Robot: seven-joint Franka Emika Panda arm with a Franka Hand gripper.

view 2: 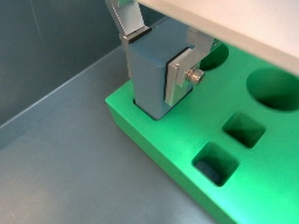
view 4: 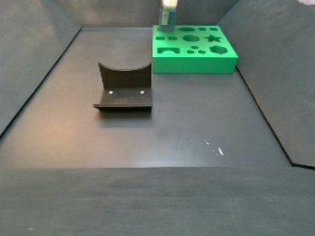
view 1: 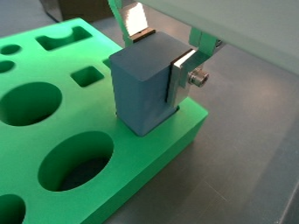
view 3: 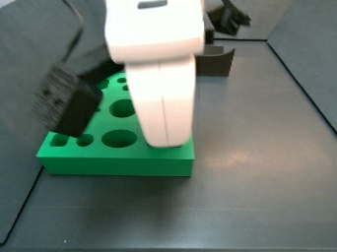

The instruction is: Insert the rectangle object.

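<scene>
The rectangle object [view 1: 142,87] is a slate blue-grey slab and stands upright. Its lower end sits in a slot at a corner of the green board [view 1: 70,114]. Most of it sticks up above the board, as the other wrist picture also shows: the slab [view 2: 149,74] in the board [view 2: 233,175]. My gripper [view 1: 160,45] is shut on the slab's upper part, one silver finger [view 1: 187,68] on each broad face. In both wrist views it [view 2: 156,48] grips the same way. In a side view the slab [view 4: 168,17] rises from the board's far corner [view 4: 194,51].
The board has round, square and other shaped holes [view 1: 73,162]. The dark fixture [view 4: 123,89] stands on the grey floor in front of the board. In a side view my white hand [view 3: 156,79] hides the slab; the fixture [view 3: 218,61] shows behind it. Grey walls surround the floor.
</scene>
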